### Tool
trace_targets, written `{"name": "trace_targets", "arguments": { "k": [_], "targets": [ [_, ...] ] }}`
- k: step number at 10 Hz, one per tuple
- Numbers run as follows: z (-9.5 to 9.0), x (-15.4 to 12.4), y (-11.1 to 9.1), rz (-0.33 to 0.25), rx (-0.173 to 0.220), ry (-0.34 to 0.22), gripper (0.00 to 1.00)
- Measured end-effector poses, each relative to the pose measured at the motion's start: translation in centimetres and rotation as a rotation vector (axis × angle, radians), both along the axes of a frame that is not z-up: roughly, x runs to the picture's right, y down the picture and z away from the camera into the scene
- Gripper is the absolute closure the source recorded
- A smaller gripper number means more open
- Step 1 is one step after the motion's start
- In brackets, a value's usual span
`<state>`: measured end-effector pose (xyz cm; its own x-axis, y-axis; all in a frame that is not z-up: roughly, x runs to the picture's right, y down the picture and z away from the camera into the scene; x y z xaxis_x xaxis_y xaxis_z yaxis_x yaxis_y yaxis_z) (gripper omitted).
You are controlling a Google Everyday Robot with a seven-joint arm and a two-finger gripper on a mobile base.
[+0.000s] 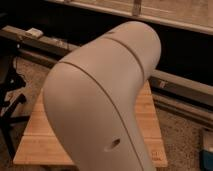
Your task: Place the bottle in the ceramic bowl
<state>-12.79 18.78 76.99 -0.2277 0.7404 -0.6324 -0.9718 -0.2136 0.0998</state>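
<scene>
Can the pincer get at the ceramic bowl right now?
Cannot say. The arm's pale casing fills the view, hiding the pincer, the bowl and the bottle; only edges of the wooden table show.

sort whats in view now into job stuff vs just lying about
Job: none showing. The arm hides the bowl, the bottle and the gripper.

Lying about: wooden table, small pale box on the ledge, blue object at the right edge.

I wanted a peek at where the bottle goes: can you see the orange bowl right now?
No: the robot's big pale arm fills the view and hides the middle of the wooden table, so the bowl, bottle and gripper are all out of sight.
</scene>
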Motion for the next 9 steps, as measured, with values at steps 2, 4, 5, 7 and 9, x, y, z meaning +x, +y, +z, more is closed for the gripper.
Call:
{"name": "trace_targets", "arguments": {
  "k": [2,4,5,7,9],
  "targets": [
    [-0.06,0.01,-0.02,0.004,0.005,0.002,0.2],
    [-0.03,0.17,-0.04,0.006,0.005,0.004,0.2],
    [-0.03,0.17,-0.04,0.006,0.005,0.004,0.2],
    [-0.03,0.14,-0.03,0.005,0.005,0.004,0.2],
    [-0.03,0.13,-0.03,0.005,0.005,0.003,0.2]
  ]
}}
